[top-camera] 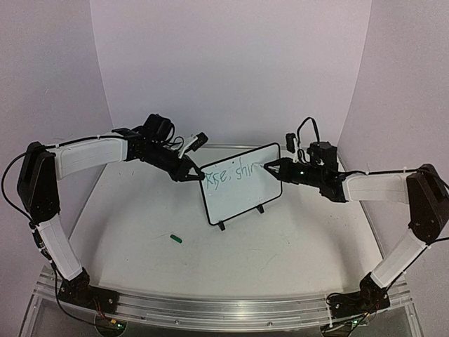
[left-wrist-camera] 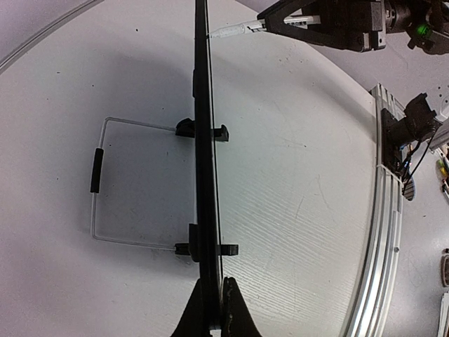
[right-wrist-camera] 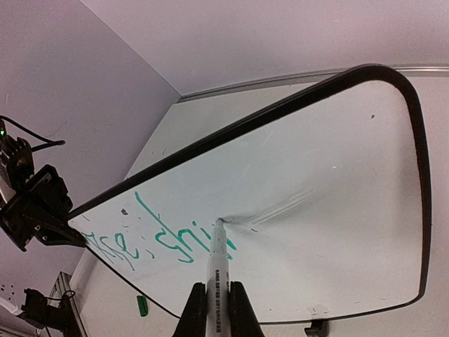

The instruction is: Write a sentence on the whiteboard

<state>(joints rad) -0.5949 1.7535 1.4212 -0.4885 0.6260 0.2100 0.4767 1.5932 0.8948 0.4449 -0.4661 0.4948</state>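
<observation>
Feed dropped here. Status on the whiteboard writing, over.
Left hand shut on whiteboard edge. Right hand shut on marker, tip on board, sentence partly written. Small green item on table, clear of board.

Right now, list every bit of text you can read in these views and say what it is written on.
"Rise, shin": green handwritten sentence on the whiteboard. The letters are loose, so this is a rough reading.
Small print along the barrel of the marker: too small and blurred to read.
No other words, labels or numbers can be read in any view.
</observation>
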